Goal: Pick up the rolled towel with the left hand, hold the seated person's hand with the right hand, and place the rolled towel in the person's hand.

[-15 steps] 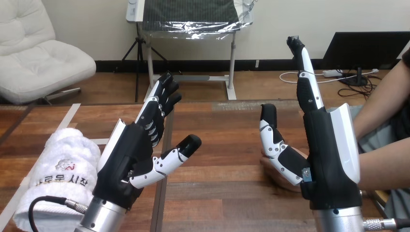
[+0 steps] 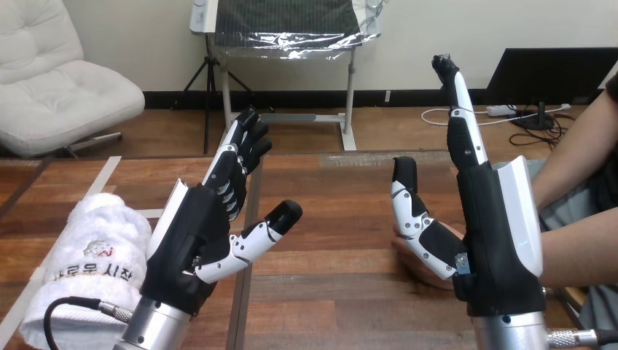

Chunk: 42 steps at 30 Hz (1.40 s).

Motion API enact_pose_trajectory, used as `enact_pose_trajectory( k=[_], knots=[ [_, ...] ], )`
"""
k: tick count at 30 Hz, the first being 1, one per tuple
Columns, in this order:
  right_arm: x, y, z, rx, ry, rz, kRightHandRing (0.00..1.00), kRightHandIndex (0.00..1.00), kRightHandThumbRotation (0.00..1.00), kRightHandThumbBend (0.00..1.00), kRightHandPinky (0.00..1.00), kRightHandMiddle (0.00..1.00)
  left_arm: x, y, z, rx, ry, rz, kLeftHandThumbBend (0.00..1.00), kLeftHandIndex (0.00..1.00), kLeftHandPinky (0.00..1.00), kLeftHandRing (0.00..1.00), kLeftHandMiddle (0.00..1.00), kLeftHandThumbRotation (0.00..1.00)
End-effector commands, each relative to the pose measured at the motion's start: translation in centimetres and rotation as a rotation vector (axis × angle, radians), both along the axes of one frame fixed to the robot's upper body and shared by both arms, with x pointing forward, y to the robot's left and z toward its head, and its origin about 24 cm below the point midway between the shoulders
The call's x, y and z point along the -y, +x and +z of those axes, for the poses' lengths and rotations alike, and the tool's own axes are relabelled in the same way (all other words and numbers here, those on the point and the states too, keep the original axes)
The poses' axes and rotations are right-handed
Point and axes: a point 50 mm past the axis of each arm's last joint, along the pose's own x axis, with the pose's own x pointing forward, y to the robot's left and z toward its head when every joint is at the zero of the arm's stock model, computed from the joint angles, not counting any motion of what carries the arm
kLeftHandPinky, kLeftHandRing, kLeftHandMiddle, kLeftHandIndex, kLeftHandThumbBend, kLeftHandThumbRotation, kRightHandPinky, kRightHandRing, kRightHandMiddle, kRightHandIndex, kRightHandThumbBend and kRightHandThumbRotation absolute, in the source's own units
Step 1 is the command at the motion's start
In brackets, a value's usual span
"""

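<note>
Plainly, both sets of fingers [image 2: 244, 142] are straight and spread, gripping nothing; the left hand [image 2: 193, 240] hangs above the table's [image 2: 328, 219] near-left part, the right hand [image 2: 495, 240] stands upright near the right edge, partly covering the person's hand [image 2: 417, 275]. Beside the left hand, the rolled towel [image 2: 87, 255] lies at the near-left corner, long axis running near-to-far.

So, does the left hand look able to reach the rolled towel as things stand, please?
Probably yes: the left hand is open, right beside the rolled towel, with nothing between them.
</note>
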Motion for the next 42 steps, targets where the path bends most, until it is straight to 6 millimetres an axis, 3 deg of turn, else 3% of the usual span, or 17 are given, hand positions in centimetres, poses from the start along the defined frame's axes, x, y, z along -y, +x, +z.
enact_pose_trajectory(
  k=[1,42],
  knots=[
    [-0.16,0.63,1.25,0.071,0.011,0.004,1.00,1.00,0.00,0.00,1.00,1.00,0.48,0.61,1.86,0.094,-0.014,-0.013,0.62,0.99,1.00,0.96,0.97,0.35],
    [-0.08,0.42,1.26,0.074,0.004,-0.012,1.00,1.00,0.00,0.00,1.00,1.00,0.62,-0.08,1.83,0.101,-0.057,0.051,0.64,0.99,1.00,0.97,0.98,0.35]
  ],
)
